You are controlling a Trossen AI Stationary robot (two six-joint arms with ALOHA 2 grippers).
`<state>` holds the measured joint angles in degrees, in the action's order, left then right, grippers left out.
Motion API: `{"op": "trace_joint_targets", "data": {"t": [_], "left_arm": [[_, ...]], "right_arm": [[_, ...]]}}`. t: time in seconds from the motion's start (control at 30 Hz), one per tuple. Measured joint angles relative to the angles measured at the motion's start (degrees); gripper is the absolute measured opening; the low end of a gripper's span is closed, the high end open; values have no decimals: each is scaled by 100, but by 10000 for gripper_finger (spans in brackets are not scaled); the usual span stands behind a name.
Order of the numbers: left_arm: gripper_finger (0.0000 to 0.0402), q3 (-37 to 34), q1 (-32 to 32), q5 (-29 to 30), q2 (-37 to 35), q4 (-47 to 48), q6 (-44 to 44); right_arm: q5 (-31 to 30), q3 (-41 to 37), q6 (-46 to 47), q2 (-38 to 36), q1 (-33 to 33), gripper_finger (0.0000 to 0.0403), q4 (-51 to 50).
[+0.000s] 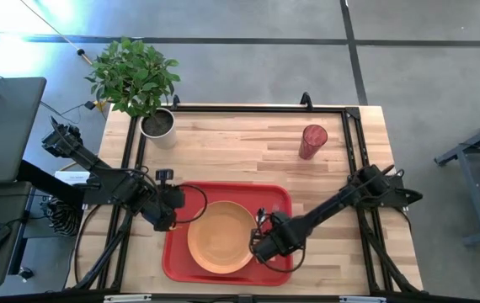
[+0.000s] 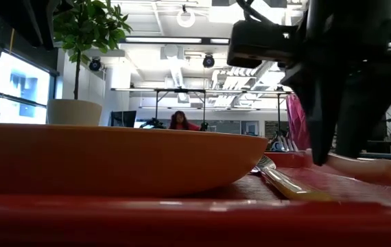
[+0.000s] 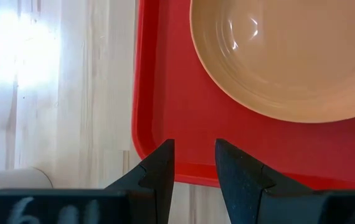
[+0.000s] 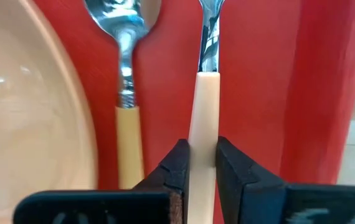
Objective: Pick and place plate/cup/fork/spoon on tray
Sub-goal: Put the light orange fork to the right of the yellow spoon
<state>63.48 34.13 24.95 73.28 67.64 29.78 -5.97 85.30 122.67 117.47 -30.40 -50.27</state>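
The red tray (image 1: 177, 257) lies at the table's near middle. The orange plate (image 1: 221, 237) rests on it, and so does the tan-handled spoon (image 4: 126, 118), to the right of the plate. My right gripper (image 1: 262, 246) is over the tray's right part, shut on the fork (image 4: 205, 93), which runs parallel to the spoon; its tines are out of view. My left gripper (image 1: 166, 219) is open and empty over the tray's left rim (image 3: 141, 93). The dark red cup (image 1: 312, 141) stands upright on the table at the far right. My right gripper pinches the fork's orange-pink handle (image 4: 202, 134) by its two sides between its two fingers (image 4: 176, 167), behind the metal neck. The fingers point down, slanting in from the table's right. Whether the fork rests on the tray or is lifted, I cannot tell.
A grey pot (image 1: 158, 124) with a leafy plant stands at the table's far left corner. A black frame (image 1: 248, 108) runs around the table top. Bare wood lies between the tray and the cup. A person (image 2: 179, 121) shows far off in the room.
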Motion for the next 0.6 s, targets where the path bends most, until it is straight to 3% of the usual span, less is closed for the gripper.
{"op": "trace_joint_targets", "data": {"t": [0.6], "left_arm": [[104,0,0,118,0,6,-46]], "right_arm": [[353,-2,-153,35,32,32,128]]}}
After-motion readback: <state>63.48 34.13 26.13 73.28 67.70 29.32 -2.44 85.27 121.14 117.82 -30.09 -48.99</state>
